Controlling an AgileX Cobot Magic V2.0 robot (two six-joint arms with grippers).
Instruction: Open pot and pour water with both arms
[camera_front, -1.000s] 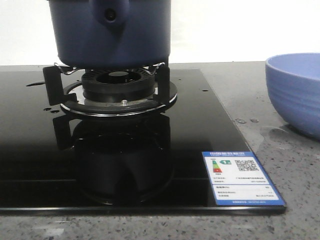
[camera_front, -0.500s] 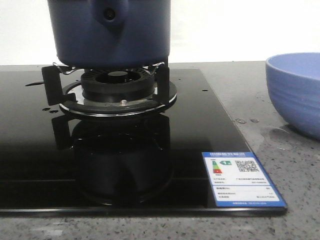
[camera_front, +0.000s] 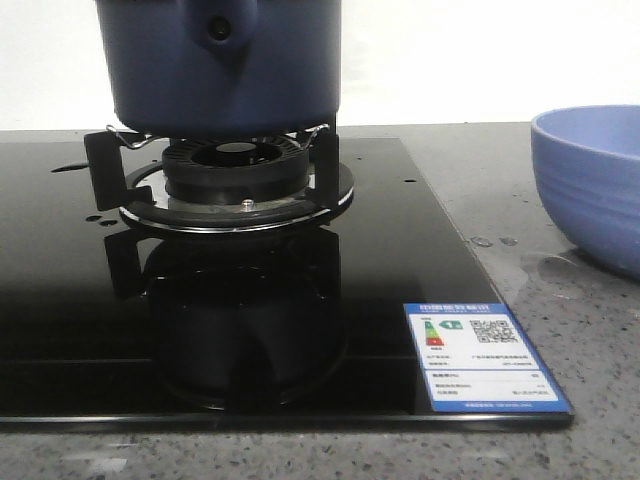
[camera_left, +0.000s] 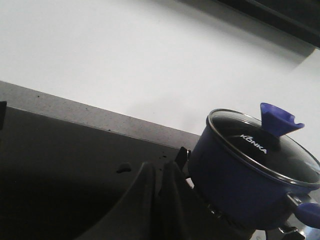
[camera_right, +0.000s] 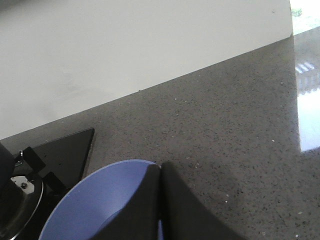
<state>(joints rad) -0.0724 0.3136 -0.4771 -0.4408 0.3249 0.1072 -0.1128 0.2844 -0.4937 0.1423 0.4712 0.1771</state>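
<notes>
pot (camera_front: 220, 65): top cut off by the front view's upper edge
bowl (camera_front: 590, 185): right side cut off
label (camera_front: 485, 357): print too small to read

pot (camera_front: 220, 70): sits a touch further left in the front view than a second ago; no shift since half a second ago.
handle stub (camera_front: 218, 30): its dark round hole has moved slightly left and up with the pot.
pan support (camera_front: 100, 160): its left prong edged left half a second ago and has stayed there.
size of change: very small, barely readable.
</notes>
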